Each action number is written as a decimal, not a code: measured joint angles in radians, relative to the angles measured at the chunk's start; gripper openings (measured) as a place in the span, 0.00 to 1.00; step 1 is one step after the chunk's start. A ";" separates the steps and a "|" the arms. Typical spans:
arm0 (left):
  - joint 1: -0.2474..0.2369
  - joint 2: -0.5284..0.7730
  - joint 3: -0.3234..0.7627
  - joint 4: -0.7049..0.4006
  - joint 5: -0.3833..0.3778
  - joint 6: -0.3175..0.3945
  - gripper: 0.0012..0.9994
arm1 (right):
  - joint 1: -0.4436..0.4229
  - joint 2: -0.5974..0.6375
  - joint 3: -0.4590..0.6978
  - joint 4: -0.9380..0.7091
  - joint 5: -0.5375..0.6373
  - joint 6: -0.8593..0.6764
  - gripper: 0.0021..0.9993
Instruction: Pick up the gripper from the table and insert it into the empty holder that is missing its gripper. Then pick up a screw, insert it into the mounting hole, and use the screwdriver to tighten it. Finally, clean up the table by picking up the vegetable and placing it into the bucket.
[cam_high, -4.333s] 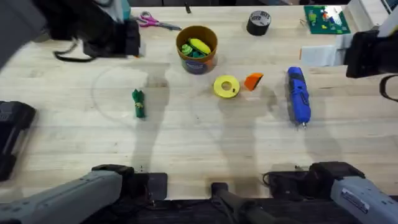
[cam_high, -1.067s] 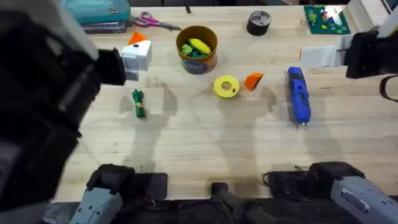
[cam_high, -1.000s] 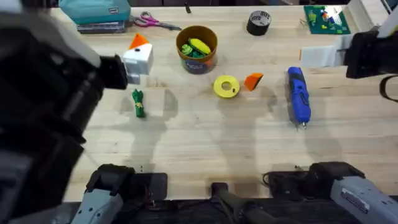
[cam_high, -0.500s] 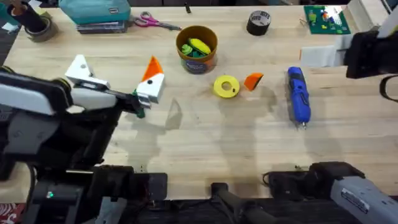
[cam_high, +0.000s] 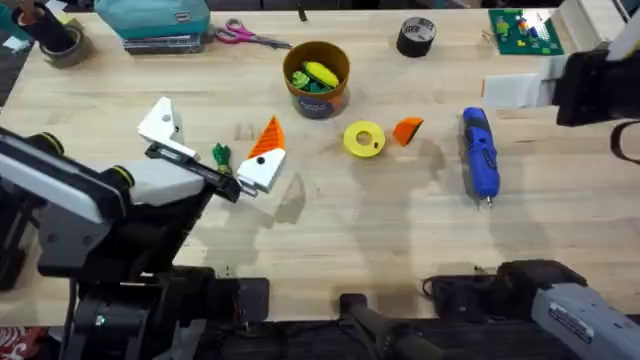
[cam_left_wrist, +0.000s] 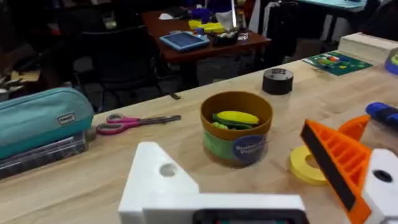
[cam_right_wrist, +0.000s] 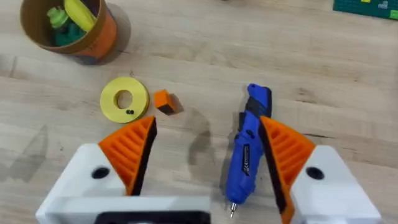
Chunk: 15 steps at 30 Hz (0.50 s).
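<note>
The near half of the table (cam_high: 400, 255) is bare wood, open to either arm. The orange gripper tip (cam_high: 407, 130) sits close to something on one side only: yellow disc (cam_high: 364, 139) just beside it, screwdriver (cam_high: 481, 152) farther off on the other side (the bucket (cam_high: 317, 78) stands behind). The left gripper (cam_high: 215, 139) straddles the green vegetable (cam_high: 221, 154).

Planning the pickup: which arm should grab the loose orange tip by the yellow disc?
Right. The right hand has both orange pads and looks down on the tip; the left hand lacks one.
</note>
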 joint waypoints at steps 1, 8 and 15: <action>0.000 -0.004 -0.002 0.001 0.006 0.000 0.99 | 0.000 0.000 0.000 0.000 0.000 0.000 1.00; 0.000 -0.046 -0.065 0.071 0.064 0.000 0.99 | 0.000 0.000 0.000 0.000 0.000 0.000 1.00; 0.000 -0.068 -0.129 0.155 0.130 0.000 0.99 | 0.000 0.000 0.000 0.000 0.000 0.000 1.00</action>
